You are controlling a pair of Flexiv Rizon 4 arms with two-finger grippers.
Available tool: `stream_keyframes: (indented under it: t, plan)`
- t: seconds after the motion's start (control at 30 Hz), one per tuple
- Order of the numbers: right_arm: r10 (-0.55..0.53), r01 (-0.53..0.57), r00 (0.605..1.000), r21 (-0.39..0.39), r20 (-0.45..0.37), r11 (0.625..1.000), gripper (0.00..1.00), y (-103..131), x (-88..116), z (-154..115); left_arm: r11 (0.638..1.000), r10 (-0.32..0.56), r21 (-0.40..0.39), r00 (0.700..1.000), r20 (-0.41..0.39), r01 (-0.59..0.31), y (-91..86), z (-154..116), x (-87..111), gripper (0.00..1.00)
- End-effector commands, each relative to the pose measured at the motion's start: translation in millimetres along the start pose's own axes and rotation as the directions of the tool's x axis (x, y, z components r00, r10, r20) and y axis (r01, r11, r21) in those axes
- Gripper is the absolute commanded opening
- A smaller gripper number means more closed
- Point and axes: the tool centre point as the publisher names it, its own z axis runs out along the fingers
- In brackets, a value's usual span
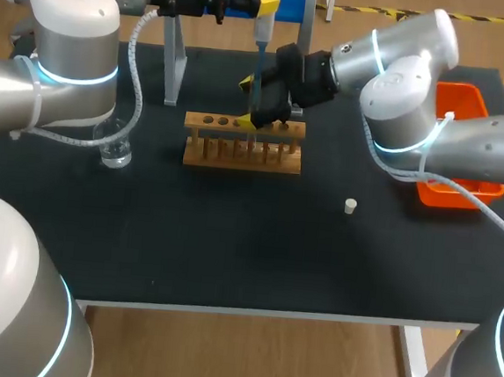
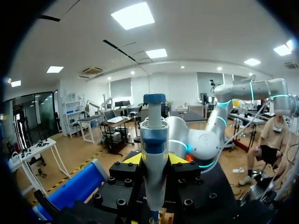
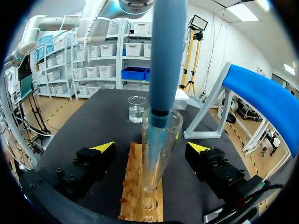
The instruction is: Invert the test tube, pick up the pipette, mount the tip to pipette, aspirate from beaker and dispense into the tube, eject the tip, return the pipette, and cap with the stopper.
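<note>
A wooden tube rack (image 1: 243, 144) stands at the table's middle back, with a clear test tube (image 3: 157, 161) upright in it. My left gripper (image 1: 261, 4) hangs above the rack, shut on the blue and white pipette (image 2: 154, 140). The pipette's blue shaft (image 3: 166, 60) points straight down, and its lower end sits inside the tube's mouth. My right gripper (image 3: 150, 147) is open at rack height, one yellow-tipped finger (image 3: 103, 146) on each side of the tube, both clear of the glass. The beaker (image 1: 114, 147) with clear liquid stands left of the rack. A small white stopper (image 1: 350, 206) lies to the right.
An orange bin (image 1: 461, 101) sits at the right edge, partly under my right arm. A grey stand (image 1: 175, 58) with a blue bar (image 3: 266, 98) rises behind the rack. Bare black mat lies in front of the rack.
</note>
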Motion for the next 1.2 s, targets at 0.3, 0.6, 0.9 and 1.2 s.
stream_keyframes:
  t: [0.3,0.6,0.9,1.2]
  plan:
    - [0.0,0.0,1.0,0.001,-0.001,1.0,1.0,0,0,-1,1.0,0.001,-0.012,1.0,0.02,-0.001,-9.2,-2,6.0,0.0]
    - [0.0,0.0,1.0,0.001,-0.001,1.0,1.0,0,0,-1,1.0,0.014,-0.013,1.0,0.021,-0.014,-18.2,0,5.7,0.0]
    - [0.0,0.0,1.0,0.001,-0.001,1.0,1.0,0,0,-1,1.0,0.026,-0.017,0.999,0.024,-0.025,-26.1,-1,6.5,0.0]
    - [0.0,0.0,1.0,0.001,-0.001,1.0,1.0,0,0,-1,0.999,0.038,-0.022,0.999,0.023,-0.038,-33.6,-1,7.6,0.0]
